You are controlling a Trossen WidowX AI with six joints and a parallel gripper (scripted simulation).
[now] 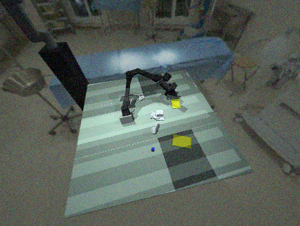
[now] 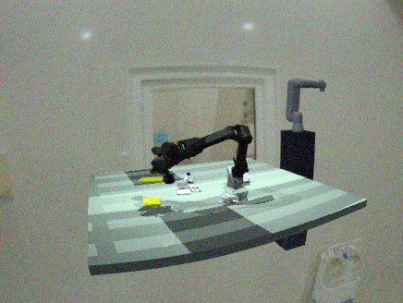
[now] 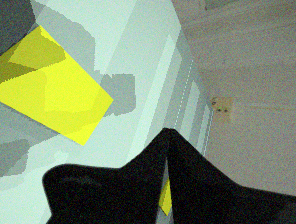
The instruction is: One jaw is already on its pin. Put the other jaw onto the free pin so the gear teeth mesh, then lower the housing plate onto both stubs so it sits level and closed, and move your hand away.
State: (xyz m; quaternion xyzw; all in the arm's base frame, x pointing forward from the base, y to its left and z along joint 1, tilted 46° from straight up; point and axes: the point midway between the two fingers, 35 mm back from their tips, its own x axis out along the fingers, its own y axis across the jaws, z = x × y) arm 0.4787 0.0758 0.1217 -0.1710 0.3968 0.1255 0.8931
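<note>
Over a striped tabletop (image 1: 113, 179) (image 2: 222, 240), the gripper (image 1: 177, 94) (image 2: 169, 178) (image 3: 168, 133) hangs shut and empty, likely needing to fetch the loose jaw next.

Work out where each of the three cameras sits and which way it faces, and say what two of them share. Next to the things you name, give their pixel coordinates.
Top: high above the table (image 1: 113, 172) (image 2: 139, 259), looking down at a slant; whole arm in view.
Exterior: off one side, slightly above table height, looking across; whole arm again.
Wrist: on the arm, looking past the closed gripper (image 1: 176, 94) (image 2: 162, 172) (image 3: 170, 131) toward a yellow piece (image 3: 60, 95).
Top and exterior share both yellow pieces.
</note>
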